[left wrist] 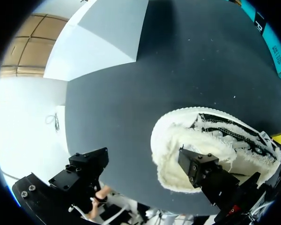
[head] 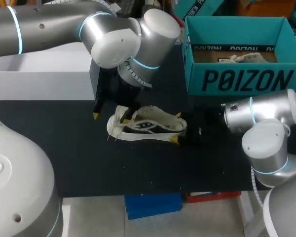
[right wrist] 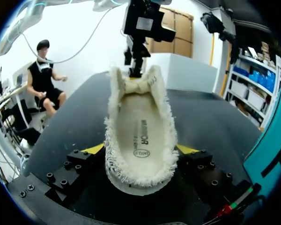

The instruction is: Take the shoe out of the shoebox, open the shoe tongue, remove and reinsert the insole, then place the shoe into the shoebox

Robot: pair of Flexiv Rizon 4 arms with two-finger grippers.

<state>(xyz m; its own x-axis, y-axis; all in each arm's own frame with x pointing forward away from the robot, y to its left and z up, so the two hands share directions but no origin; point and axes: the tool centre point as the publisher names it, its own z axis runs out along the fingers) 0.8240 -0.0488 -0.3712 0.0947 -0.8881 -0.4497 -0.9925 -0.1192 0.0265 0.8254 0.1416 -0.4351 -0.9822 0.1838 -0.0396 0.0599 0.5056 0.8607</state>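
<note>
Teal shoebox (head: pixel 241 79), white box (head: pixel 39 79) behind shoe (right wrist: pixel 140 126); right pincer (right wrist: pixel 140 150) clamps it; left pincer (left wrist: pixel 145 171) agape at tongue.

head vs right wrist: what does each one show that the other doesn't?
Head only: the shoebox interior, with crumpled paper in it. Right wrist only: the insole lying inside the fleecy lining of the shoe. Both: the right gripper clamped on one end of the shoe, and the left gripper at the other end.
</note>
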